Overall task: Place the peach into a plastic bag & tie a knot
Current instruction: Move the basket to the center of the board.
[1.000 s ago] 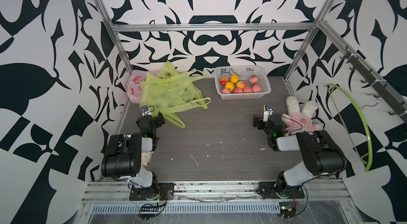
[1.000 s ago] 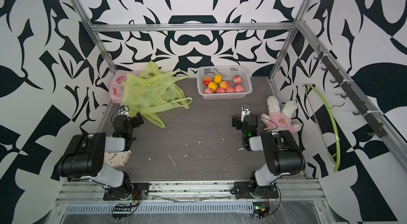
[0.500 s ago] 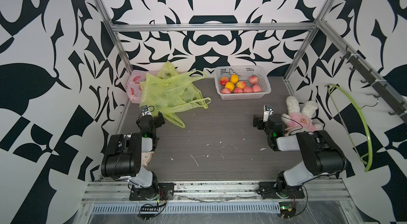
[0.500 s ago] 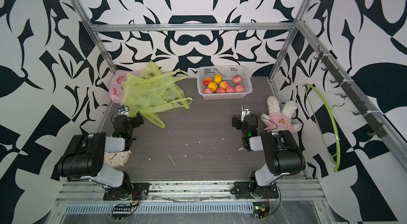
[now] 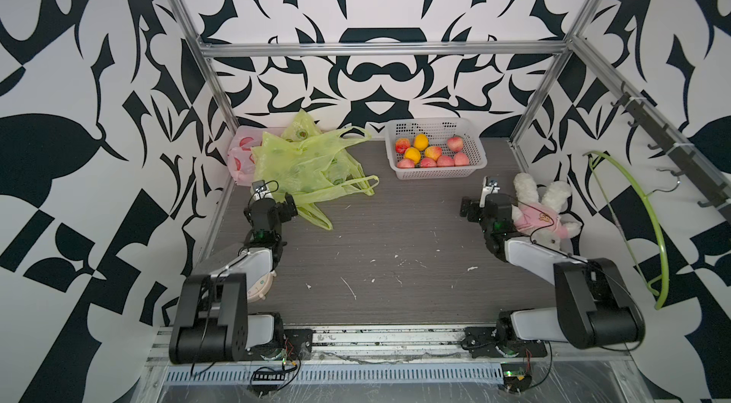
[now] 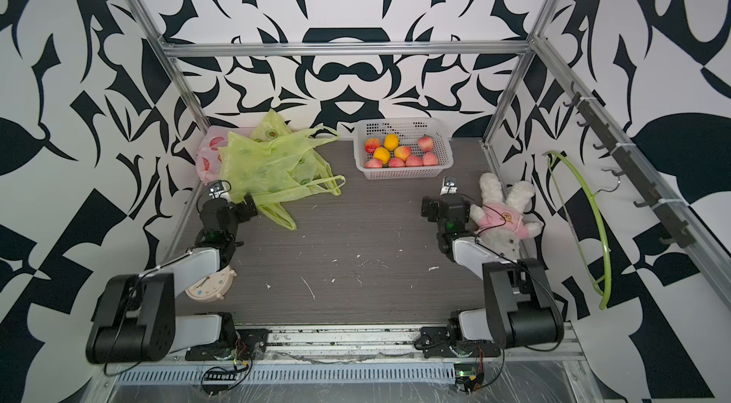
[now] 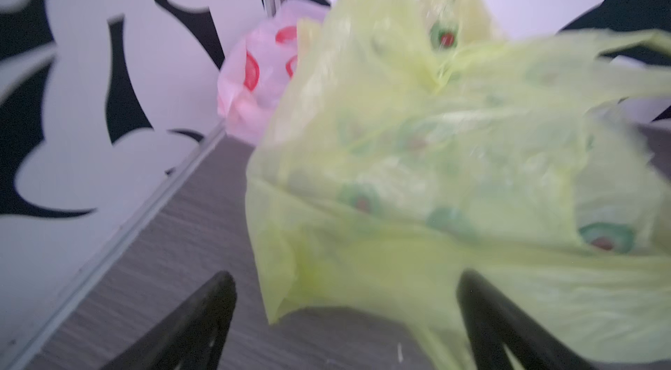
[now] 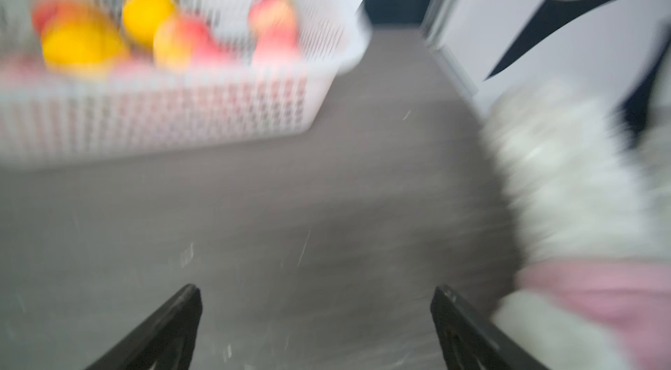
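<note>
Arms (image 5: 253, 262) sit folded low, fingers (image 7: 203, 317) spread wide.

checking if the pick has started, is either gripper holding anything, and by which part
Nothing is held. The left gripper is open at the edge of the green bag; the right gripper is open over the table.

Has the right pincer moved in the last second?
Yes. The right pincer has crept a little toward the basket.

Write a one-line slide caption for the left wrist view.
Left gripper, jaws open, faces a crumpled green plastic bag on the grey table, with a pink bag behind it.
</note>
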`<state>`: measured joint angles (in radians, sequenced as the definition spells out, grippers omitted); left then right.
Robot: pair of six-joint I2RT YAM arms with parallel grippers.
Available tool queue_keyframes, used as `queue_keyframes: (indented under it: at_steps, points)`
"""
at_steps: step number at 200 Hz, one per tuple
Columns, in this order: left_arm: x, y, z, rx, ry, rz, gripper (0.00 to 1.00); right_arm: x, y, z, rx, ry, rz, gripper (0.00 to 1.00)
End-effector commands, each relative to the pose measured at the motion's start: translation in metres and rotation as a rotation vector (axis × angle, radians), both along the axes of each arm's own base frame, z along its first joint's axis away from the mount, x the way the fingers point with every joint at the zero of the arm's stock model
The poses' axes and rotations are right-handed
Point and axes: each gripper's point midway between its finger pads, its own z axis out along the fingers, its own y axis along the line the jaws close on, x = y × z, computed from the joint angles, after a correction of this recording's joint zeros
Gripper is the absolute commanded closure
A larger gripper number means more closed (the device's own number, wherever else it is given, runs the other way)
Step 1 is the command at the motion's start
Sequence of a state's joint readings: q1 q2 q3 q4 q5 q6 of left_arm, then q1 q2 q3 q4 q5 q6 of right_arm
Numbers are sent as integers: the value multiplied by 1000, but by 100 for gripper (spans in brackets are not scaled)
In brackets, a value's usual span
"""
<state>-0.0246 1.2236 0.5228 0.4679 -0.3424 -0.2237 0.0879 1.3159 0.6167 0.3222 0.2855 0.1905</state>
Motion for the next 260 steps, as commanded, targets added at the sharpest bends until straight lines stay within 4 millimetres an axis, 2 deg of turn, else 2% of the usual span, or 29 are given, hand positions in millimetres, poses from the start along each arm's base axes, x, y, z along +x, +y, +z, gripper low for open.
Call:
queue_keyframes:
  at_steps: [1, 11, 22, 26, 48, 58, 79, 100, 101, 108, 114, 116, 119, 124, 139, 155, 178, 197, 230, 260]
  points:
    - [-25, 14, 14, -179, 95, 169, 0, -8, -6, 29, 148, 81, -115, 27]
    - [-28, 1, 22, -275, 113, 127, 4, -2, 10, 40, 201, 110, -42, 39]
    - [-27, -22, 32, -362, 128, 13, 14, 7, 25, 53, 243, 141, 22, 39]
    - [-28, -30, 35, -392, 139, -25, 21, 11, 28, 59, 256, 144, 34, 39]
    - [-37, -71, 46, -525, 220, -208, 42, 35, 27, 73, 236, 229, 23, 36]
    - [-42, -87, 45, -570, 249, -266, 47, 50, 22, 75, 216, 261, 1, 36]
    - [-56, -111, 39, -592, 278, -338, 49, 84, 6, 72, 217, 295, -53, 33]
    - [-67, -124, 25, -617, 306, -364, 49, 115, -12, 68, 245, 307, -86, 31]
    - [-68, -124, 25, -618, 306, -366, 49, 117, -12, 63, 244, 318, -86, 31]
    - [-71, -126, 21, -624, 311, -368, 49, 126, -17, 65, 241, 322, -88, 30]
    - [-73, -127, 16, -631, 316, -364, 49, 134, -22, 55, 241, 351, -98, 30]
    - [-74, -127, 15, -634, 318, -364, 49, 136, -24, 60, 241, 347, -99, 30]
    - [-75, -128, 13, -636, 318, -364, 49, 139, -26, 52, 239, 369, -102, 29]
    - [-76, -128, 11, -642, 319, -362, 49, 143, -29, 53, 228, 376, -107, 29]
    - [-79, -128, 5, -654, 316, -357, 49, 154, -39, 39, 219, 412, -114, 28]
    - [-80, -127, 4, -657, 314, -357, 49, 161, -47, 28, 229, 428, -119, 27]
    - [-78, -128, 3, -654, 316, -357, 48, 169, -41, 9, 273, 462, -84, 27]
    - [-73, -129, 3, -659, 314, -359, 48, 169, -39, -4, 290, 496, -86, 29]
    - [-66, -132, 7, -668, 306, -369, 48, 155, -34, -11, 337, 488, -96, 33]
    - [-58, -134, 11, -667, 295, -376, 48, 132, -22, -16, 378, 507, -90, 43]
